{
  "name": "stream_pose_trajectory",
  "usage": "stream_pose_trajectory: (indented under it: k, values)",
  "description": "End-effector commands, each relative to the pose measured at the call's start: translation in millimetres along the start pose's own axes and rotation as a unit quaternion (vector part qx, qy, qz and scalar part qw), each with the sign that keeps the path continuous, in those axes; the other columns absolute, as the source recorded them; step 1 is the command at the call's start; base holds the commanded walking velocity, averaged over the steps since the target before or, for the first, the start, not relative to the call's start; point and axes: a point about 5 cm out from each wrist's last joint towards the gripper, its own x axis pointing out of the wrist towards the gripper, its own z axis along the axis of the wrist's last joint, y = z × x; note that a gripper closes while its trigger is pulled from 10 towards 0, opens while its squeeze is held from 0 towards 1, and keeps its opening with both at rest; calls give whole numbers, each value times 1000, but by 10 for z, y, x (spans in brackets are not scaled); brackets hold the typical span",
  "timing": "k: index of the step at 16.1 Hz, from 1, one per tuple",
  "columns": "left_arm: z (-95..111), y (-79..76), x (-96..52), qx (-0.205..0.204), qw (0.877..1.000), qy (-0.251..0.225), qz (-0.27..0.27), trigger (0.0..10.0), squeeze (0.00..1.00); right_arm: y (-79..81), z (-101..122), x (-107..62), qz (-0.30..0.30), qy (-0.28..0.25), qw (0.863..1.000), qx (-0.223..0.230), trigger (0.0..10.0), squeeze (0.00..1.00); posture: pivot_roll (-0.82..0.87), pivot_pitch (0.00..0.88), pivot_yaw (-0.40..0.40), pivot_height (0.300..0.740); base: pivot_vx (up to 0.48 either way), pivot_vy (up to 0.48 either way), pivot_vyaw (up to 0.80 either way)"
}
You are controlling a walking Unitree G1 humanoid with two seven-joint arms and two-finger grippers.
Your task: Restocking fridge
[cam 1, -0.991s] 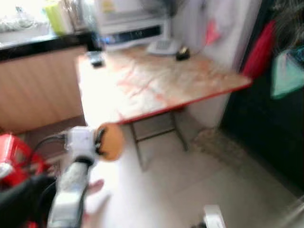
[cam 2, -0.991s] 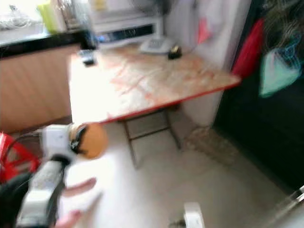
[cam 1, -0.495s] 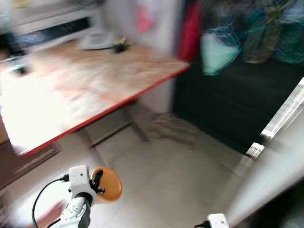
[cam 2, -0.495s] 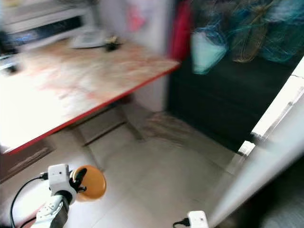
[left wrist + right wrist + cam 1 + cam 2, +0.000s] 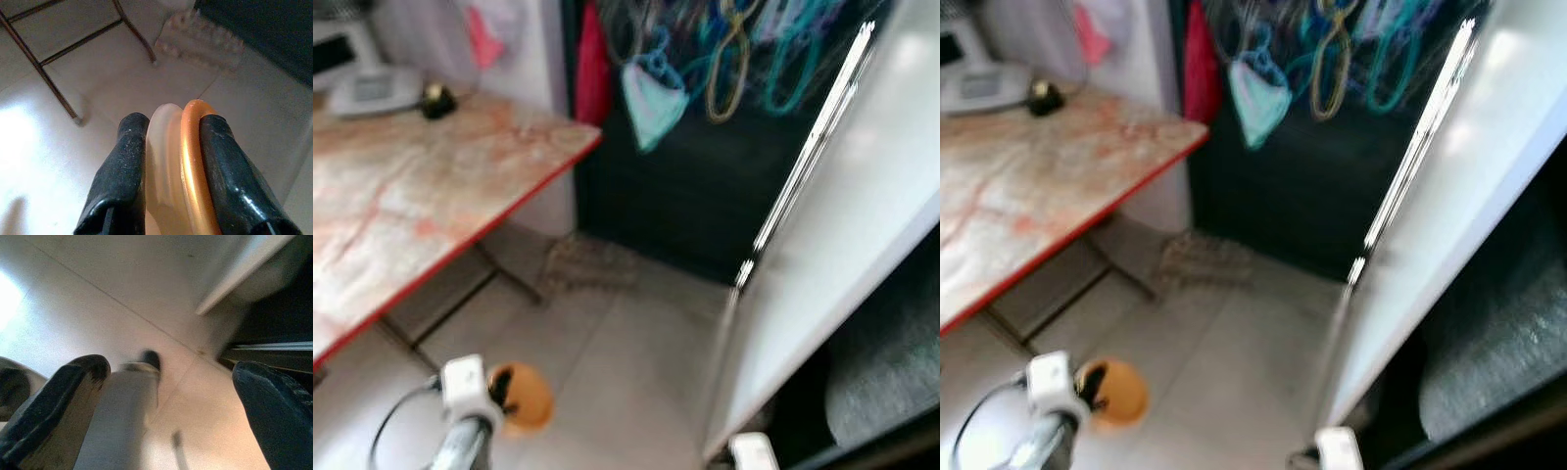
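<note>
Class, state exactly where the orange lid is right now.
Low on the robot's left, the orange lid is clamped in the left gripper, above the floor beside the table.

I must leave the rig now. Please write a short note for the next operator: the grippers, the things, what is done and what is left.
Left gripper: shut on an orange round item with a pale side, held low above the floor.
Right gripper: open, holding nothing, hanging low by the white panel.
The white panel stands on the robot's right; the table is on its left.
Done: item picked up and carried.
Left: place it inside the fridge.
</note>
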Motion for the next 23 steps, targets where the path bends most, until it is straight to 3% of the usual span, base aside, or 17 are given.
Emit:
stream_pose_trajectory:
  k: [1,16,23]
  values:
    - [16,-55,31,-12,1000,-6,-3,10000,0,-71,-35,-19,-7,8,1000,-2,10000,0,37,20,9,740,0,0,-788]
    - [-330,-68,8,-16,998,68,0,10000,0,-70,-53,-20,-2,19,1000,-18,10000,0,14,0,5,740,0,-16,-783]
    - [-437,54,-40,-94,990,88,54,10000,0,-78,-44,-19,-4,18,1000,-15,10000,0,12,3,-1,740,0,0,-781]
